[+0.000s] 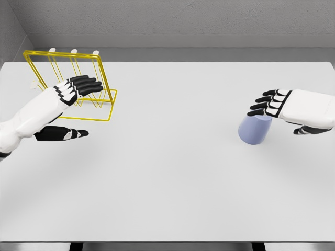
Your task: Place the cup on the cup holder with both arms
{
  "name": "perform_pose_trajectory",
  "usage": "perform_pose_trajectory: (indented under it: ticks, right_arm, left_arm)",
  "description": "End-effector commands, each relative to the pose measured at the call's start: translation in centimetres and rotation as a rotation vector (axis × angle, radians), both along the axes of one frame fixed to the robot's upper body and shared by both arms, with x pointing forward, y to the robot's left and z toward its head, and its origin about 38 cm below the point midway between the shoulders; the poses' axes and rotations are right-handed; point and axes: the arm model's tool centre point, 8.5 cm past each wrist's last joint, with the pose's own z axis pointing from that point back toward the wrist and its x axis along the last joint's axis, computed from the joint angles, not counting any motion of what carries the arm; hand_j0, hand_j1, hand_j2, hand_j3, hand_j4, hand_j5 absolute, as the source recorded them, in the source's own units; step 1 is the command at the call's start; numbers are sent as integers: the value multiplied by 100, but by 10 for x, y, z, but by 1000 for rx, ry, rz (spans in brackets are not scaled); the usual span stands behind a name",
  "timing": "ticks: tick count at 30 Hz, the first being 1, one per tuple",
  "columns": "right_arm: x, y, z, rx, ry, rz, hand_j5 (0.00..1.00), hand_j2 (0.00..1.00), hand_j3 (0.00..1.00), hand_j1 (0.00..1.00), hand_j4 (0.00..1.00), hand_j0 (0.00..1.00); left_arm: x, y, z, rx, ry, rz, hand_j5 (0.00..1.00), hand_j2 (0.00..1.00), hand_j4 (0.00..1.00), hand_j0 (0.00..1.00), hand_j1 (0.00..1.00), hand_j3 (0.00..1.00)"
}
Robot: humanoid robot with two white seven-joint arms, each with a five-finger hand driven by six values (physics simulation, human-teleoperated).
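Spread fingers of left hand (65, 91) fronting yellow rack (73, 86); right hand (285, 107), fingers spread, over lilac cup (254, 129).

- A wide white table (172, 183) filled most of the room before me.
- Behind it stood a grey, rough-textured wall (183, 18).
- Light fell evenly, throwing only soft shadows.

- A broad, flat white table (167, 188) fills the head view, its far edge meeting a grey wall.
- At the far left, a yellow wire-frame cup holder (102, 99) stands on it, white-tipped pegs upright.
- Over to the right, well apart, a pale lavender-blue cup (254, 130) sits on the surface.
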Motion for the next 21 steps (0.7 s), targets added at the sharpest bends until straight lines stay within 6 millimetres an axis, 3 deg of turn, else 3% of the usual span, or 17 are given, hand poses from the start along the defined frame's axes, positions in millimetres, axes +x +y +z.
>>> perform_pose_trajectory:
  ticks: [1,8,11,13,17,21]
  right_arm:
    - [0,-1,0,6,4,-3,100,100,100,100,100,100]
    - [4,-5,-4,-27,-13,-18,100,100,100,100,100,100]
    - [22,-10,9,-6,-58,-53,100,100,100,100,100,100]
    - [27,-7,1,-18,-33,-57,100,100,100,100,100,100]
    - [37,3,-4,-39,-36,-47,100,100,100,100,100,100]
    - [42,9,-15,-68,-30,-38,100,100,100,100,100,100]
  left_arm:
    - [0,0,0,-7,3,0,100,100,100,100,100,100]
    - [-4,0,-8,-4,25,0,100,100,100,100,100,100]
    - [-9,-9,-23,-2,70,-27,100,100,100,100,100,100]
    - [-13,-14,-31,-13,98,-41,100,100,100,100,100,100]
    - [-21,-19,-47,-217,287,-62,100,100,100,100,100,100]
    - [-25,-12,-52,-262,385,-59,100,100,100,100,100,100]
